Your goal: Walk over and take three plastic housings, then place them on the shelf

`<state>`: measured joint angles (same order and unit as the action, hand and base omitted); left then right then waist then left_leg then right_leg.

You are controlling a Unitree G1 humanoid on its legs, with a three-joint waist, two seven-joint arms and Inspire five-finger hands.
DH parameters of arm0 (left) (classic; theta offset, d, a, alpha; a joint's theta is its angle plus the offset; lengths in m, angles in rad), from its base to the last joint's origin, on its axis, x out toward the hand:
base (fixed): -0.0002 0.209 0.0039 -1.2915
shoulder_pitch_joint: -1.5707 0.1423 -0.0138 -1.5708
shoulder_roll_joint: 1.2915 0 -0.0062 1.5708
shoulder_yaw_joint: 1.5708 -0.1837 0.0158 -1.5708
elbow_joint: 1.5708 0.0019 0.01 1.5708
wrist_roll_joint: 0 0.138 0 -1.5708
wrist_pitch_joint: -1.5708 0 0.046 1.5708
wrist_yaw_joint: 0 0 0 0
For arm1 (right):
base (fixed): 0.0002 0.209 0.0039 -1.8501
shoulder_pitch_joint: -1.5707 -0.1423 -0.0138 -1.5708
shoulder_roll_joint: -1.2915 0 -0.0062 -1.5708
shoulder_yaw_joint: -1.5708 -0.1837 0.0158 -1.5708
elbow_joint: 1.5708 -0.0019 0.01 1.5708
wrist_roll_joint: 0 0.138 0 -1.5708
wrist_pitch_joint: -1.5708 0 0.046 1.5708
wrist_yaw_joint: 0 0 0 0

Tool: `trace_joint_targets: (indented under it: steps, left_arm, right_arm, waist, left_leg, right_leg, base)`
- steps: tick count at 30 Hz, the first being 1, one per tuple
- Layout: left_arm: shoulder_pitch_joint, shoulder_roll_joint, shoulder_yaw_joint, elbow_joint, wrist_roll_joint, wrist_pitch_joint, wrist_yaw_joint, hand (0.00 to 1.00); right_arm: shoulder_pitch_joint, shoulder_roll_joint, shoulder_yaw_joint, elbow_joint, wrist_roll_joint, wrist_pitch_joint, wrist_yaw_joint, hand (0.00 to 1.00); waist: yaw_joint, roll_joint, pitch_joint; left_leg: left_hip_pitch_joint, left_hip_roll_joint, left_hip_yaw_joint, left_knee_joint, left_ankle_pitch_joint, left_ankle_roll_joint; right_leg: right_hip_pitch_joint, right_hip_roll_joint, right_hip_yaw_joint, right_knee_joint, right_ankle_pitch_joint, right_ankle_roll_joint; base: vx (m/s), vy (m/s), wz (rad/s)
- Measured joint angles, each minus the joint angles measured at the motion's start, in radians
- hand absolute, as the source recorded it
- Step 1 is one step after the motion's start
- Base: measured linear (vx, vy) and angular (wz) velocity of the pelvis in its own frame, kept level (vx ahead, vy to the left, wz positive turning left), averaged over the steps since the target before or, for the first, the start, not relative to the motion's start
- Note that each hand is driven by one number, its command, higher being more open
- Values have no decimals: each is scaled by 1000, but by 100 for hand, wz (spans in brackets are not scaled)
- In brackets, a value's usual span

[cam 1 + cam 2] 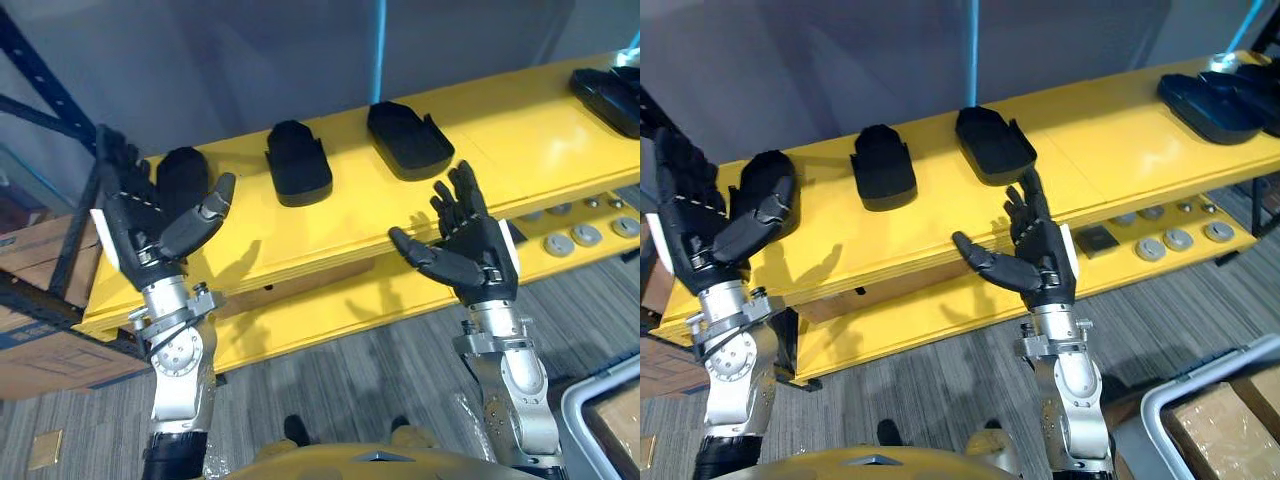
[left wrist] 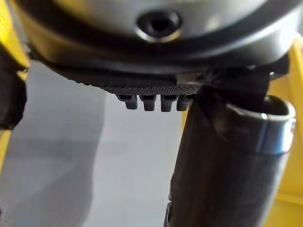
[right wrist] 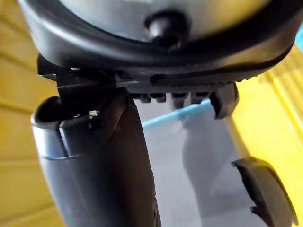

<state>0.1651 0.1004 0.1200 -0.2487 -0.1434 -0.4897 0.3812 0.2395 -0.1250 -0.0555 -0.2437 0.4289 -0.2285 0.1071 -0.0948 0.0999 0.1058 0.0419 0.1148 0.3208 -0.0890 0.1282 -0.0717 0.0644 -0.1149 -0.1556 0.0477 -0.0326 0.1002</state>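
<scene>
Left eye view shows three black plastic housings [image 1: 297, 162] lying apart in a row on the yellow shelf [image 1: 330, 228]. A grey plastic bin [image 1: 1155, 400] on the floor holds a brown cardboard box [image 1: 1230, 430]. The left robot hand [image 1: 140, 225] and the right robot hand [image 1: 475, 250] are raised before the shelf, fingers spread, released and empty.

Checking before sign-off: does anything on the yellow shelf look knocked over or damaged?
Nothing stands out. The left housing, middle housing and right housing lie flat in a row on the yellow shelf, none touching. The left hand and right hand are open, empty.
</scene>
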Motion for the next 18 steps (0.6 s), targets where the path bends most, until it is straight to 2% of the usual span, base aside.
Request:
trace_joint_targets:
  steps: [1, 4, 5, 9, 12, 15, 18]
  left_arm:
    - [32, -14, 16, -1, 13, -5, 23, 100]
    - [137, -57, 47, -17, 16, -5, 76, 100]
    - [177, -71, 49, -16, 28, 6, 116, 100]
    - [244, -111, 74, 115, 183, 18, 365, 100]
    - [274, -153, 142, 283, 232, 10, 496, 100]
    - [304, -173, 184, 413, 226, 7, 504, 100]
    - [301, -177, 211, 568, 184, 6, 430, 100]
  right_arm:
    - [19, 25, -16, 16, -12, -1, -32, 100]
    - [79, 71, -33, 28, -82, -10, -125, 100]
    - [104, 89, -33, 44, -127, -27, -181, 100]
    - [159, 159, -75, 179, -227, -84, -422, 100]
    - [172, 204, -135, 299, -163, -135, -550, 100]
    - [184, 208, -180, 403, -107, -153, -568, 100]
    - [161, 201, -211, 594, 19, -150, -488, 100]
  waist:
    - [11, 2, -8]
    - [15, -2, -14]
    - [19, -7, -17]
    - [44, -40, -51]
    - [56, -57, -69]
    - [66, -68, -76]
    - [74, -81, -80]
  left_leg:
    - [-1, 1, -3, 0, 0, 0]
    - [-1, 0, -12, 0, 0, 0]
    - [-3, 1, -13, 0, 0, 0]
    - [-16, 3, -13, 0, -2, 2]
    - [-9, 1, -12, 0, -14, 8]
    - [5, 0, 2, 0, -24, 8]
    - [14, 4, 32, 0, -25, 8]
  right_leg:
    - [2, -1, -3, -1, 0, 0]
    - [10, -3, -11, -8, 0, 1]
    - [12, -4, -16, -13, 1, 1]
    - [16, -7, -36, -14, 7, 2]
    - [30, -12, -48, -13, 7, 1]
    - [44, -16, -55, -15, 5, 0]
    - [53, -22, -67, -12, -2, -1]
  base:
    - [-2, 5, 11]
    - [14, 4, 9]
    - [35, 4, 8]
    - [54, -2, 9]
    - [68, 1, 3]
    - [23, 9, 1]
    - [9, 11, 8]
